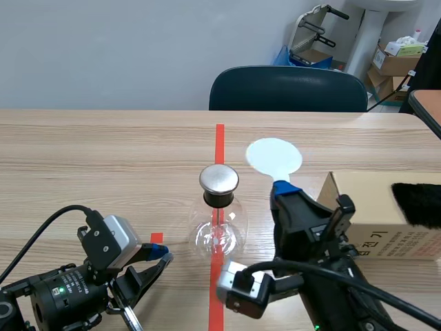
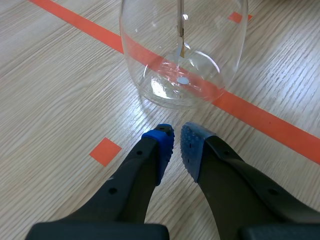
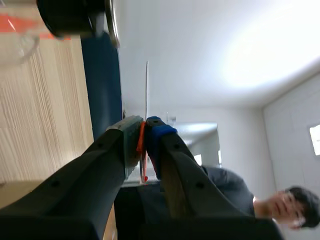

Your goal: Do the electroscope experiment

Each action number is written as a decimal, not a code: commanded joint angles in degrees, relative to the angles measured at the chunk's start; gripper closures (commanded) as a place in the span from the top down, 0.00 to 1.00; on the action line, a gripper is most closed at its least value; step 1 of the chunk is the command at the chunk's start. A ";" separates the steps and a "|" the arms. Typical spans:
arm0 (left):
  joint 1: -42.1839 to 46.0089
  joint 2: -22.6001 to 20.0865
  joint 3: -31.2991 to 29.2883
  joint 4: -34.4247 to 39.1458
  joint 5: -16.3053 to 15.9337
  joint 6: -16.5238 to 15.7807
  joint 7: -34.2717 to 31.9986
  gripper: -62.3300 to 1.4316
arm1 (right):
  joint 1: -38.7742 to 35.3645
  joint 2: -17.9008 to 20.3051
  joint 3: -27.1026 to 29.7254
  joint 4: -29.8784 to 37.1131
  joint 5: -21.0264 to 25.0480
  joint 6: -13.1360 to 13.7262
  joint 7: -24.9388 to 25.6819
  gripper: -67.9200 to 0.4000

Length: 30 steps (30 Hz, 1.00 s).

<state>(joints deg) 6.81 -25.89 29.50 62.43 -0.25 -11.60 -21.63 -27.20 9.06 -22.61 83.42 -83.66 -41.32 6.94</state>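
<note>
Squarely on the tape: the flask

We read only partial Korean print on the brown cardboard box [image 1: 362,200]. The clear glass electroscope flask with metal cap [image 1: 218,231] stands on the wooden bench [image 1: 103,158], a thin rod [image 2: 181,25] inside it. The right pincer [image 3: 144,137] grasps a white round paddle [image 1: 274,157]; the left pincer [image 2: 176,142] is nearly clenched, grasping nothing.
</note>
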 commanded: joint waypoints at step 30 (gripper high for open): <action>-0.15 -0.02 0.04 0.90 -0.52 0.09 -0.79 0.16 | 0.52 0.31 0.15 0.52 -0.04 -0.63 13.25 0.02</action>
<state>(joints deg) 6.81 -25.89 29.50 62.43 -0.25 -11.60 -21.63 -27.20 9.06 -22.61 83.42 -83.66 -41.32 20.78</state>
